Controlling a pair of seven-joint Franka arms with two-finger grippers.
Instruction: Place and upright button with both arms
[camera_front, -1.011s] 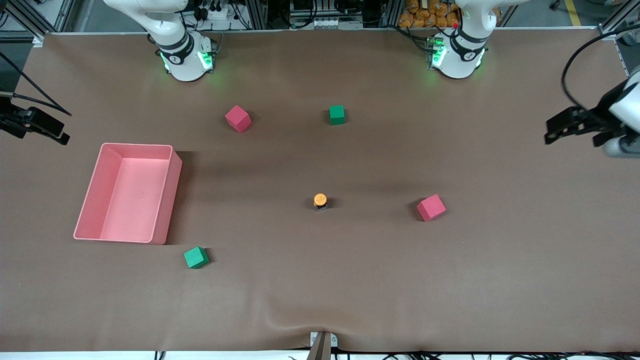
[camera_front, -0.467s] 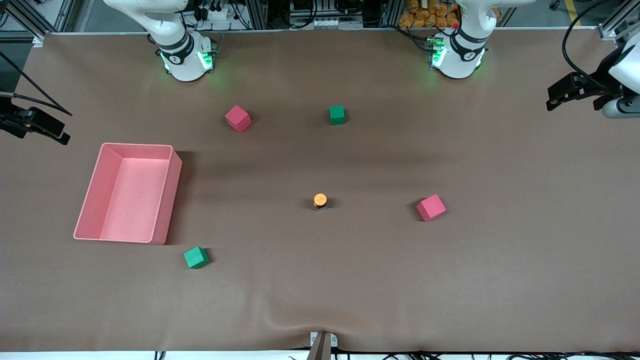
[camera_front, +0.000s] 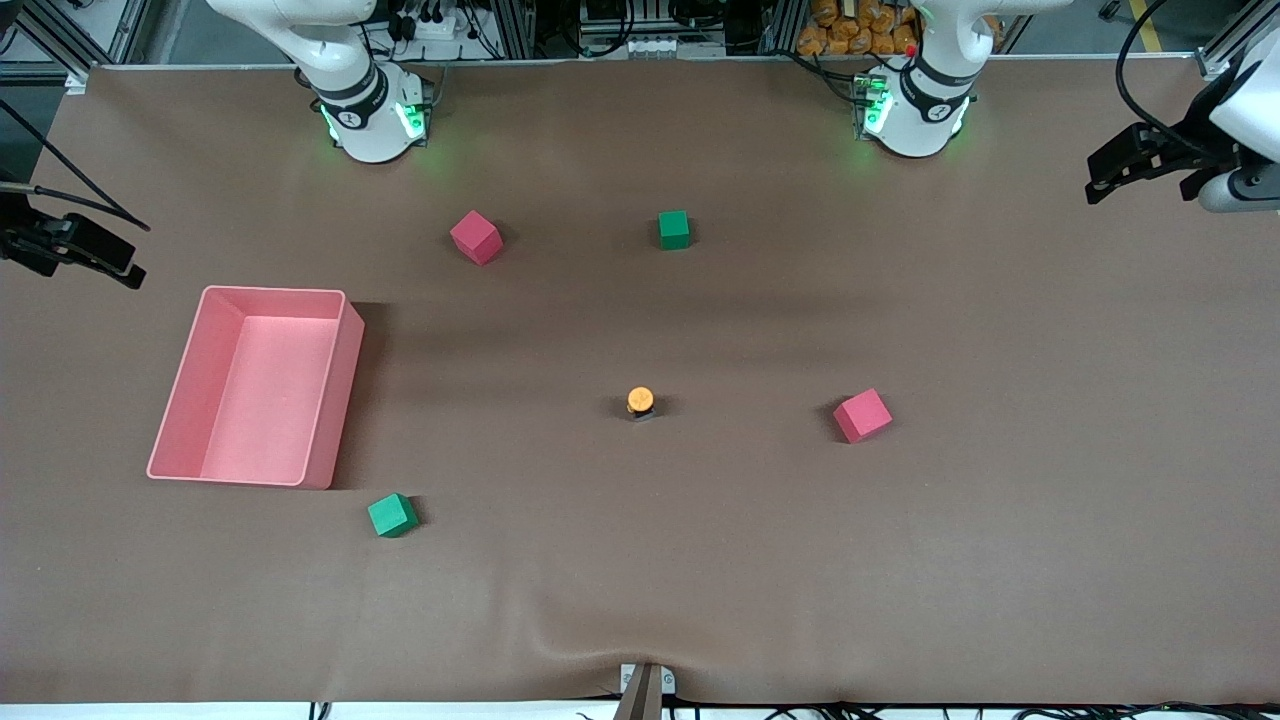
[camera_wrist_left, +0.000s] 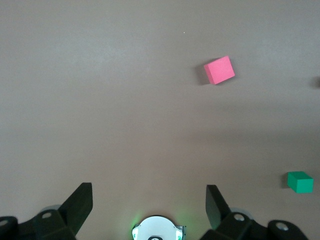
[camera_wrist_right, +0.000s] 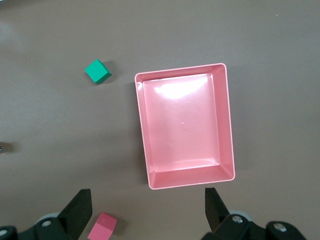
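Button (camera_front: 640, 400) stands upright mid-table, untouched. Left gripper (camera_front: 1135, 165) has risen toward its table end, jaws wide, empty; right gripper (camera_front: 75, 250) waits, wide. Task appears complete.

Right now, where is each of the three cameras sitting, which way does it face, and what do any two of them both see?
Front view: high across the table, facing both arm bases; the upright button stands mid-table, the left end effector and right end effector at the table's ends.
Left wrist view: looks straight down; its open fingers, its own base, a red cube, a green cube.
Right wrist view: looks down over the pink bin; its open fingers.
Shared: front and right wrist views both show the bin.
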